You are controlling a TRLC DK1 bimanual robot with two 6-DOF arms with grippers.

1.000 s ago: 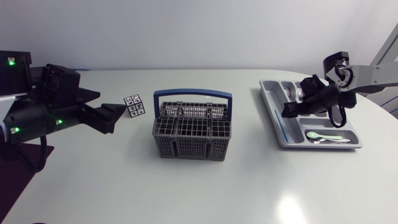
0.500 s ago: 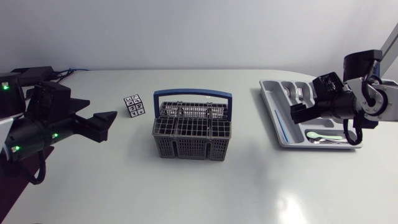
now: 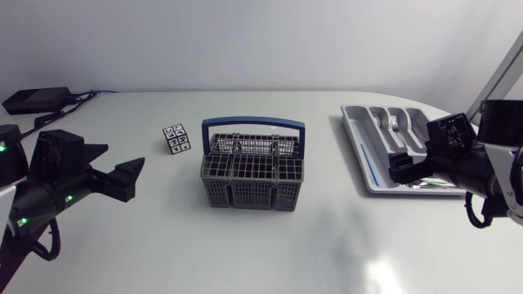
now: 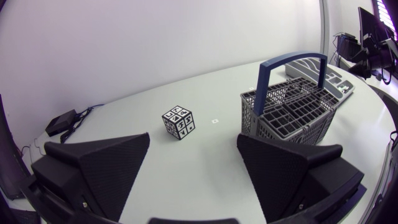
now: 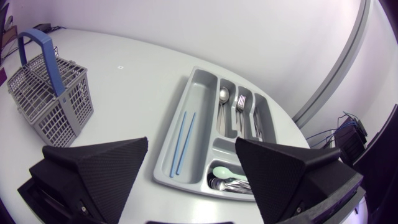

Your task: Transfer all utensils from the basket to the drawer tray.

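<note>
The grey wire basket (image 3: 252, 173) with a blue handle stands mid-table; no utensil shows in it. The grey drawer tray (image 3: 356, 147) lies at the right, holding blue chopsticks (image 5: 182, 143), a spoon (image 5: 222, 106), forks (image 5: 242, 112) and a pale green spoon (image 5: 225, 172) on top of other cutlery. My right gripper (image 3: 406, 157) hangs open over the tray's near edge with nothing between its fingers; in the right wrist view the right gripper (image 5: 191, 149) has the tray (image 5: 199, 93) ahead of it. My left gripper (image 3: 122, 161) is open and empty, well left of the basket (image 4: 292, 102).
A small cube with black-and-white markers (image 3: 176, 139) sits left of the basket, ahead of the left gripper (image 4: 193, 152). A black box with cables (image 3: 37, 100) lies at the back left corner.
Both arms have drawn back toward their side edges. The right gripper moved from above the tray's middle to its near right edge; the left gripper slid left and nearer.
</note>
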